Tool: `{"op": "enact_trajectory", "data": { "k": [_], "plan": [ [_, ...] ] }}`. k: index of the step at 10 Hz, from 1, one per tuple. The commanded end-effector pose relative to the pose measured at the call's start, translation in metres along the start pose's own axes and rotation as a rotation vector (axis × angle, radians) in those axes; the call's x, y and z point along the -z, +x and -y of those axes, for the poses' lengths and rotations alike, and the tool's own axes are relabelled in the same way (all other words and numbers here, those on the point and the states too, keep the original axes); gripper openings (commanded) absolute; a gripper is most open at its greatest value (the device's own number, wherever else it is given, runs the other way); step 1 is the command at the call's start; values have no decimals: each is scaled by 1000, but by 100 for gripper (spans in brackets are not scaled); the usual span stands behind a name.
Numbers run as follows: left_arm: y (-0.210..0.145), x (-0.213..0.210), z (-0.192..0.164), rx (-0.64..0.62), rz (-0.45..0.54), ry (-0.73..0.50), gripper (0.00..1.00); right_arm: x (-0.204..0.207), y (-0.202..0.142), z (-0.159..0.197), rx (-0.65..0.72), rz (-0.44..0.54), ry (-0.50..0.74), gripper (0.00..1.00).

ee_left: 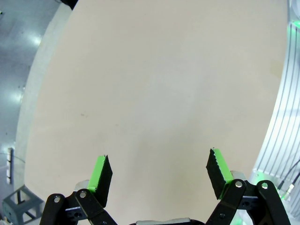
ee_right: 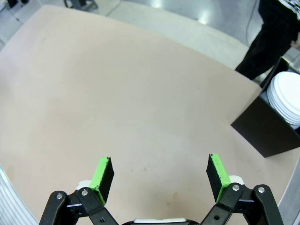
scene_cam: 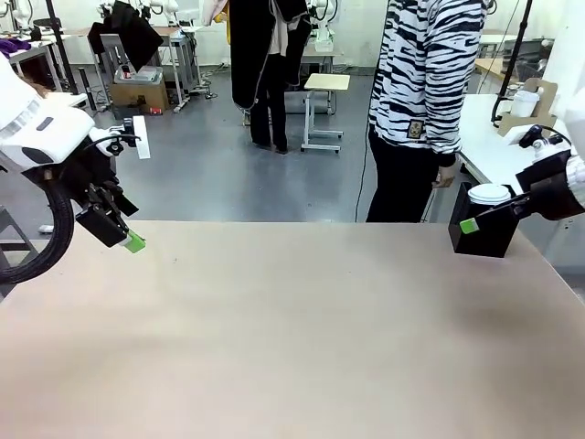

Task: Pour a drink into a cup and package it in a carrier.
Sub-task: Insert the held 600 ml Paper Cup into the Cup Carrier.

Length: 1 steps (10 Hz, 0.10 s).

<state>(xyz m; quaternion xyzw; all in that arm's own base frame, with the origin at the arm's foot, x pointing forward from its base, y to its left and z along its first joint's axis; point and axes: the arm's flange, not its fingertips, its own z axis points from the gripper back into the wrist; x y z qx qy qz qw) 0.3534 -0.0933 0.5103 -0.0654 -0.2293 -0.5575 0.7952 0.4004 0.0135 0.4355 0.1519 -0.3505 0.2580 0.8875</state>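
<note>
Two claws wide apart above tan table (scene_cam: 292, 329), grey floor (scene_cam: 228, 174)

You're looking at a plain beige table (scene_cam: 292, 338). At its far right corner sits a black box (scene_cam: 484, 233) with white lids (ee_right: 287, 96) stacked inside it.

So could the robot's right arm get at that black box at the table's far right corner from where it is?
Probably yes. The right gripper hangs open right beside the black box, with nothing between them. In the right wrist view the box sits just ahead to one side, white lids stacked in it.
</note>
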Motion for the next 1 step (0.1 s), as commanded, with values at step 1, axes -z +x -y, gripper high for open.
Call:
{"op": "enact_trajectory", "data": {
  "k": [1],
  "plan": [
    [0,-1,0,-7,-3,-4,100,1,0,3,-11,36,23,100]
  ]
}}
